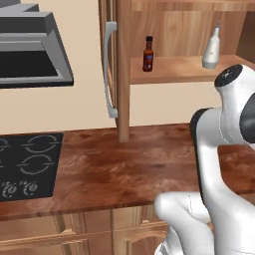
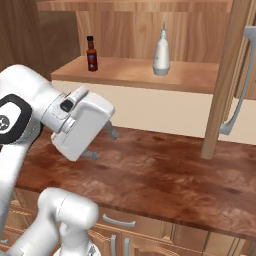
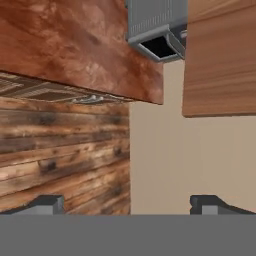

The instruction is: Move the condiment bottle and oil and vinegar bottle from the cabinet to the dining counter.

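Observation:
The cabinet (image 1: 172, 70) stands open on the wall, its inner shelf (image 2: 127, 73) lit. On that shelf a slim dark condiment bottle (image 1: 148, 54) (image 2: 91, 53) with a black cap stands upright at the left. The pale oil and vinegar bottle (image 1: 211, 48) (image 2: 161, 51), with its thin spout, stands upright to its right. My gripper (image 2: 102, 143) (image 3: 130, 205) hangs open over the stove counter, below the shelf and short of it, a little right of and well under the condiment bottle. Nothing sits between its fingers (image 2: 113, 132). The dining counter is out of view.
The open cabinet door (image 1: 111, 60) with a long grey handle (image 1: 109, 69) juts out at the left; another door (image 2: 223, 80) hangs at the right. A reddish-brown counter (image 1: 129, 167) carries a black stovetop (image 1: 27, 164) under a grey hood (image 1: 30, 52).

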Available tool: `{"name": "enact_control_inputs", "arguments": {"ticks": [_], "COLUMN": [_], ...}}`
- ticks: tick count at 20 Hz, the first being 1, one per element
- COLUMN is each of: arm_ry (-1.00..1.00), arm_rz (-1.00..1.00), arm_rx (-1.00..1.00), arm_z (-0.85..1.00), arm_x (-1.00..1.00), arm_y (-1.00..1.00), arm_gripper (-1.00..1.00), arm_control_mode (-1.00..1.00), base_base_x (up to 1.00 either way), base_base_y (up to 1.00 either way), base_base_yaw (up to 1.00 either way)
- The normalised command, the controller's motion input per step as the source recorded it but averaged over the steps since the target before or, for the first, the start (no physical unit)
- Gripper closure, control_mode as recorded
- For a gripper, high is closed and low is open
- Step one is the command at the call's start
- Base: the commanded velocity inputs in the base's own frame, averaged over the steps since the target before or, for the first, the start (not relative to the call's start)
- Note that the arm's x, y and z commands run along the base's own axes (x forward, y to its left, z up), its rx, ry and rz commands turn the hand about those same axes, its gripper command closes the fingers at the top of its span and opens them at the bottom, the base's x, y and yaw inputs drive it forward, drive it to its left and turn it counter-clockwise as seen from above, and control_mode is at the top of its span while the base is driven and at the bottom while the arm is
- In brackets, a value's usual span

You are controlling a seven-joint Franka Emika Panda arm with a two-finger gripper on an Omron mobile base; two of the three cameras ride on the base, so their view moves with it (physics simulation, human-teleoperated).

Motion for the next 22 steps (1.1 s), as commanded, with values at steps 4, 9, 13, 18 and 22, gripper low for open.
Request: {"name": "enact_control_inputs", "arguments": {"ticks": [4,9,13,18,22], "arm_ry": [-0.24,-0.32,-0.41,-0.43,-0.29], "arm_rz": [0.09,0.08,0.07,0.09,0.16], "arm_rx": [0.15,0.08,0.0,0.0,0.04], "arm_z": [0.0,0.22,0.29,0.4,0.18], "arm_x": [0.01,0.0,0.0,-0.01,0.0], "arm_y": [0.29,0.02,0.12,0.14,0.45], "arm_gripper": [-1.0,-1.0,-1.0,-1.0,-1.0], "arm_control_mode": [-1.0,-1.0,-1.0,-1.0,-1.0], "base_base_x": [0.0,0.0,0.0,0.0,0.0], "base_base_y": [0.0,0.0,0.0,0.0,0.0], "base_base_yaw": [0.0,0.0,0.0,0.0,0.0]}}
